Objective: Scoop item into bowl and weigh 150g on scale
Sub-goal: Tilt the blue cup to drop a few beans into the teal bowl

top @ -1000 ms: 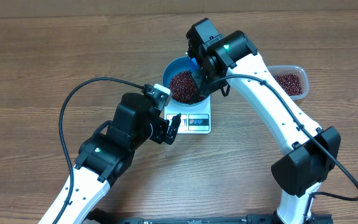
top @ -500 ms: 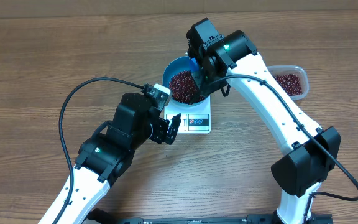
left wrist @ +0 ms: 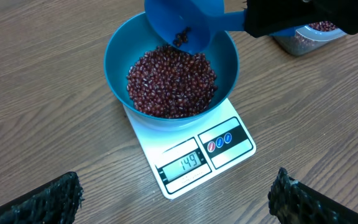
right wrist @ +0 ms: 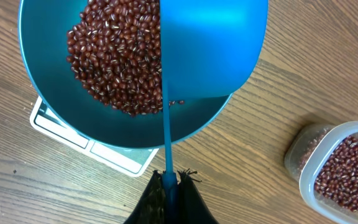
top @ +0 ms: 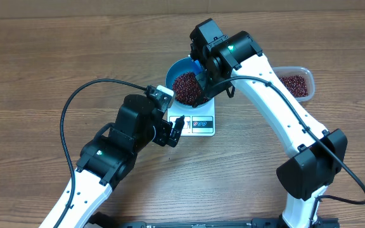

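your right jaws pinch the blue scoop (left wrist: 182, 25) tilted over the bowl (left wrist: 118, 53) of beans (left wrist: 169, 84) on the scale (left wrist: 232, 146), which reads 149; your left jaws stand wide.

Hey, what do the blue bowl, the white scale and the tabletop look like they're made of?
Blue bowl: probably plastic, with an even bright colour and a smooth wall with a soft sheen.
Scale: likely plastic, with a smooth white top and printed buttons.
Table: wood or wood-look laminate. Brown grain lines show, but which of the two cannot be told.
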`<act>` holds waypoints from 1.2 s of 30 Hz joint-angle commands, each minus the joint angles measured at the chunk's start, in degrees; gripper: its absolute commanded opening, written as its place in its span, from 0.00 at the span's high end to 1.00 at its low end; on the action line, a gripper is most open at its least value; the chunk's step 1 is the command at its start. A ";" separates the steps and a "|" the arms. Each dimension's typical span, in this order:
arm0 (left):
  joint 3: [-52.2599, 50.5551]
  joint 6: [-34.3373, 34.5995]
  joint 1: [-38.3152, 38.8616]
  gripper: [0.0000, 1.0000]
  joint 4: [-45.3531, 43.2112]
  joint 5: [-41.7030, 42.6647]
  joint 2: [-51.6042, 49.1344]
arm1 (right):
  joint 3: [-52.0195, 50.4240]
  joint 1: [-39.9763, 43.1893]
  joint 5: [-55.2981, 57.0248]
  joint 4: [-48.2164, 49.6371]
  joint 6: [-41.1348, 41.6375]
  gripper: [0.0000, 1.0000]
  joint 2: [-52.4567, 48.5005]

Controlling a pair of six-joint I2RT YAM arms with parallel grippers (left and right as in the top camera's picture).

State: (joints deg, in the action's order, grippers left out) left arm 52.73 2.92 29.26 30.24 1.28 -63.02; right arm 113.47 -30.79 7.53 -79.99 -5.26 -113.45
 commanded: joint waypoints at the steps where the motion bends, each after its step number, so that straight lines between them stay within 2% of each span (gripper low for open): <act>1: -0.52 0.52 0.02 0.00 -0.07 0.02 -0.35 | 1.40 0.37 0.39 0.20 -1.68 0.96 2.34; 36: -0.52 0.52 0.02 0.00 -0.07 0.02 -0.35 | 1.40 0.11 -0.28 1.60 -0.15 0.96 2.34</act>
State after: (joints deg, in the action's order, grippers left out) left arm 52.73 2.92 29.23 30.24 1.28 -63.02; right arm 113.47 -30.79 7.66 -78.67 -5.96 -113.45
